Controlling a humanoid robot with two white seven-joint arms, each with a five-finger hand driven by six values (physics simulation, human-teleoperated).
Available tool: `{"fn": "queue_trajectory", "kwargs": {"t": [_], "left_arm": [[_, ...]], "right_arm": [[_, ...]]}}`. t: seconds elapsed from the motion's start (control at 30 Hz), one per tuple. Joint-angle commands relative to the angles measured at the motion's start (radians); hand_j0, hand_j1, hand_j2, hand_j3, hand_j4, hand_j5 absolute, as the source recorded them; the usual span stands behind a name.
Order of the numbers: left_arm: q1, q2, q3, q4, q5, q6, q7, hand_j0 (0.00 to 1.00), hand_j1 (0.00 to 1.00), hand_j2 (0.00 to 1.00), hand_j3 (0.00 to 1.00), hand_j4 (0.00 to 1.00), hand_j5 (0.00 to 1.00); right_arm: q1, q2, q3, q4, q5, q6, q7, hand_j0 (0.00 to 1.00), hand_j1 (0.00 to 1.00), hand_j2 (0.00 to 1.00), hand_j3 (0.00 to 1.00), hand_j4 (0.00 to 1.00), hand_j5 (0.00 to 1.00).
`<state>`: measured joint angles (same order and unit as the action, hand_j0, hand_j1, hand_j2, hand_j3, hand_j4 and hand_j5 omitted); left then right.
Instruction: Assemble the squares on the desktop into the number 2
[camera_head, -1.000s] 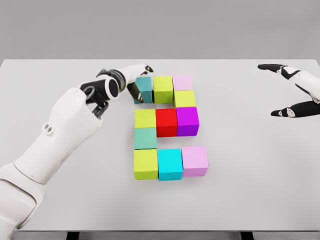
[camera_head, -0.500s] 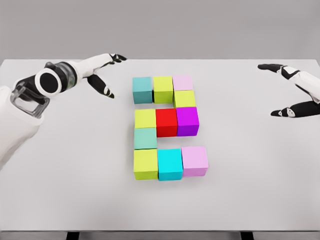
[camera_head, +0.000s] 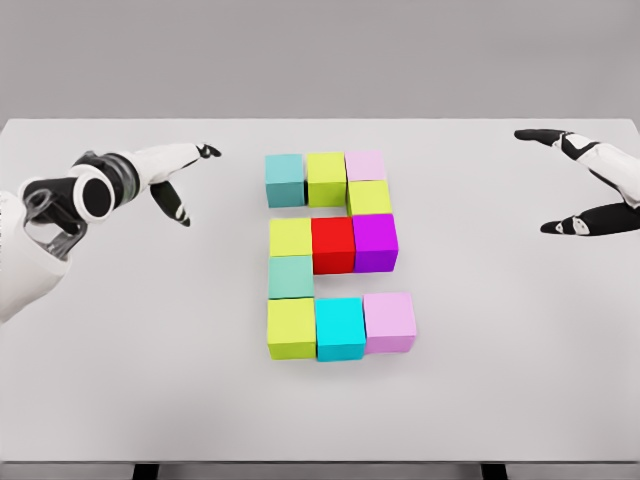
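Coloured cubes form a blocky 2 on the white table (camera_head: 500, 380). Its top row is a teal cube (camera_head: 285, 179), an olive cube (camera_head: 326, 178) and a pale pink cube (camera_head: 366, 166). A yellow-green cube (camera_head: 369, 198) joins down to the middle row: yellow-green (camera_head: 290, 237), red (camera_head: 333, 244), purple (camera_head: 374, 242). A grey-green cube (camera_head: 290, 277) leads to the bottom row: yellow-green (camera_head: 291, 327), cyan (camera_head: 340, 328), lilac (camera_head: 389, 322). My left hand (camera_head: 185, 180) hovers open, well left of the teal cube. At the far right edge my right hand (camera_head: 555, 180) is open and holds nothing.
My left hand let go of the teal cube at the top left of the figure and drew back to the left. The right hand has not moved.
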<state>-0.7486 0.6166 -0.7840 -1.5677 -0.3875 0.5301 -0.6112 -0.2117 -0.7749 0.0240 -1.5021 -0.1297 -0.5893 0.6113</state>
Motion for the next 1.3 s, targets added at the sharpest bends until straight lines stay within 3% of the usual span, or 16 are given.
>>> {"fn": "queue_trajectory", "kwargs": {"t": [0.0,0.43,0.53,0.6,0.67,0.8,1.27], "left_arm": [[0.000,0.011,-0.031,-0.005,-0.040,-0.002,0.000,1.00,1.00,1.00,1.00,1.00,1.00],[-0.067,0.012,-0.046,0.006,-0.031,-0.012,0.000,1.00,1.00,1.00,1.00,1.00,1.00],[-0.080,0.014,-0.103,0.006,-0.007,-0.012,0.000,1.00,1.00,1.00,1.00,1.00,1.00],[-0.109,0.057,-0.170,0.006,0.051,-0.012,0.000,1.00,1.00,1.00,1.00,1.00,1.00],[-0.175,0.071,-0.262,0.008,0.122,-0.012,0.000,1.00,1.00,1.00,1.00,1.00,1.00],[-0.183,0.072,-0.308,0.012,0.131,-0.012,0.000,1.00,1.00,1.00,1.00,1.00,1.00],[-0.222,0.043,-0.365,0.074,0.134,-0.013,0.000,1.00,1.00,1.00,1.00,1.00,1.00]], "right_arm": [[0.000,0.000,0.004,-0.001,-0.007,0.003,0.000,1.00,1.00,1.00,1.00,1.00,1.00],[0.000,-0.001,0.005,-0.001,-0.007,0.003,0.000,1.00,1.00,1.00,1.00,1.00,1.00],[0.000,-0.001,0.005,-0.001,-0.007,0.003,0.000,1.00,1.00,1.00,1.00,1.00,1.00],[0.000,-0.001,0.005,-0.001,-0.007,0.003,0.000,1.00,1.00,1.00,1.00,1.00,1.00],[0.000,-0.001,0.005,-0.001,-0.007,0.003,0.000,1.00,1.00,1.00,1.00,1.00,1.00],[0.000,0.000,0.005,-0.001,-0.007,0.003,0.000,1.00,1.00,1.00,1.00,1.00,1.00],[0.000,0.000,0.013,-0.001,-0.007,0.003,0.000,1.00,1.00,1.00,1.00,1.00,1.00]]}}
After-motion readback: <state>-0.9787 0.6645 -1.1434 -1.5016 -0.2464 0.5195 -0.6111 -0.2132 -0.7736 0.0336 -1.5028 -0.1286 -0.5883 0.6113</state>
